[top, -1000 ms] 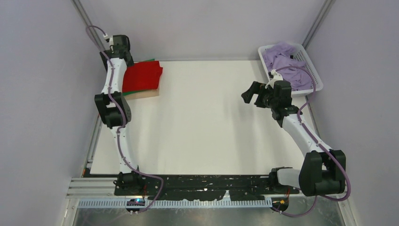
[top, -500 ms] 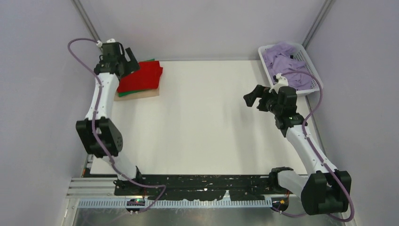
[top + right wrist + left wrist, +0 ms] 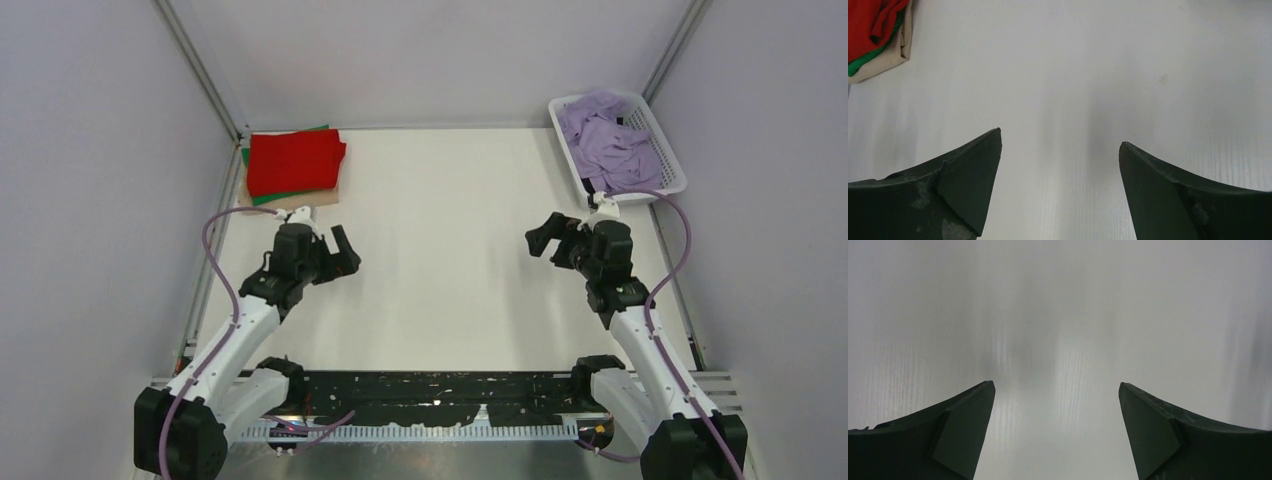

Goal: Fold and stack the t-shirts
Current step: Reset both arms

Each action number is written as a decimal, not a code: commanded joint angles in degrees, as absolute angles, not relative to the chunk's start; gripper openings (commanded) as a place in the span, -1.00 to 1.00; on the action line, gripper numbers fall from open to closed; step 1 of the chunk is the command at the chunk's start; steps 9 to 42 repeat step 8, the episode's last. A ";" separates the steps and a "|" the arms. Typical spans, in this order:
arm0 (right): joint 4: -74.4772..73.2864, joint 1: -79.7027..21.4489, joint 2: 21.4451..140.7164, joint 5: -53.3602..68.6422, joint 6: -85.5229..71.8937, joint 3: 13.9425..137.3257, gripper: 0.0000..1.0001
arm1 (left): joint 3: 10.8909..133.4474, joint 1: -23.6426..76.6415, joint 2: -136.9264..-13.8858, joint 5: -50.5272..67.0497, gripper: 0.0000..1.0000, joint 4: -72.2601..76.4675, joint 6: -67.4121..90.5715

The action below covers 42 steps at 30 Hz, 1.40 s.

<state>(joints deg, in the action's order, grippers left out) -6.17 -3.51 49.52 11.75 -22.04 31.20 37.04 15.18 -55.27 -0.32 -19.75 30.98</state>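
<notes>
Now between shirts: our left gripper, right gripper spread wide, empty. Next we fetch lavender shirt from basket.

Open table between shirts and basket

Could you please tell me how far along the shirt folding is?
Done: red shirt, green shirt and beige shirt lie folded in one stack at the far left. In hand: nothing; left gripper and right gripper are open and empty over the table. Left: the lavender shirts, crumpled in the basket.
</notes>
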 commanded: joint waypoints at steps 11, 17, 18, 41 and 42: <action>-4.97 -3.25 42.95 6.44 -22.55 26.94 0.90 | 34.81 15.64 -48.19 -2.35 0.98 -16.29 32.67; -4.97 -3.25 42.95 6.44 -22.55 26.94 0.90 | 34.81 15.64 -48.19 -2.35 0.98 -16.29 32.67; -4.97 -3.25 42.95 6.44 -22.55 26.94 0.90 | 34.81 15.64 -48.19 -2.35 0.98 -16.29 32.67; -4.97 -3.25 42.95 6.44 -22.55 26.94 0.90 | 34.81 15.64 -48.19 -2.35 0.98 -16.29 32.67; -4.97 -3.25 42.95 6.44 -22.55 26.94 0.90 | 34.81 15.64 -48.19 -2.35 0.98 -16.29 32.67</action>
